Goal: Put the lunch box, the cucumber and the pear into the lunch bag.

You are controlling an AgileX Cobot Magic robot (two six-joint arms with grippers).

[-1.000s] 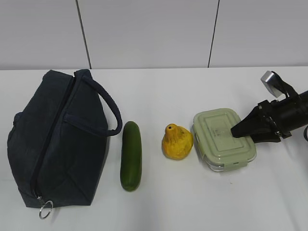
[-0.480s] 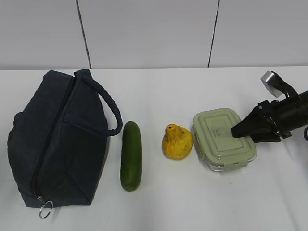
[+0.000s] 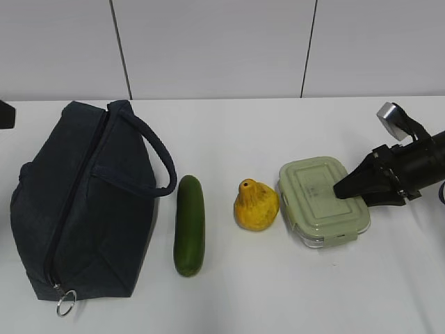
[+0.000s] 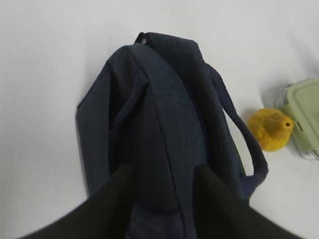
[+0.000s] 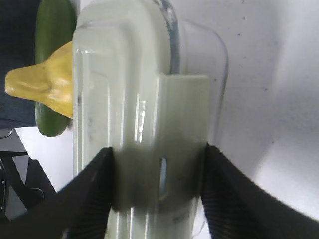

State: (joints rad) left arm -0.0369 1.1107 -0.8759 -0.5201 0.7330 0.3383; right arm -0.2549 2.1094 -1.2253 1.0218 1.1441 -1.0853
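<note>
The navy lunch bag (image 3: 83, 202) lies at the left with its zipper closed and its ring pull (image 3: 66, 304) at the near end. To its right lie the cucumber (image 3: 189, 224), the pear (image 3: 256, 207) and the green-lidded lunch box (image 3: 316, 195), all resting on the table. My right gripper (image 3: 338, 189) reaches onto the box's right side. In the right wrist view its fingers sit tight against the lunch box (image 5: 124, 74) on both sides of a snap flap, around the gripper's centre (image 5: 157, 149). My left gripper (image 4: 164, 172) hovers open above the lunch bag (image 4: 149, 109), holding nothing.
Everything rests on a white tabletop (image 3: 278, 292) with a panelled wall behind. A dark part of the left arm (image 3: 4, 115) shows at the left edge. The right wrist view catches the table edge and a dark stand (image 5: 15, 189) below it.
A dark part of the left arm has come into the exterior view at the left edge. The right gripper and all four objects have stayed put.
</note>
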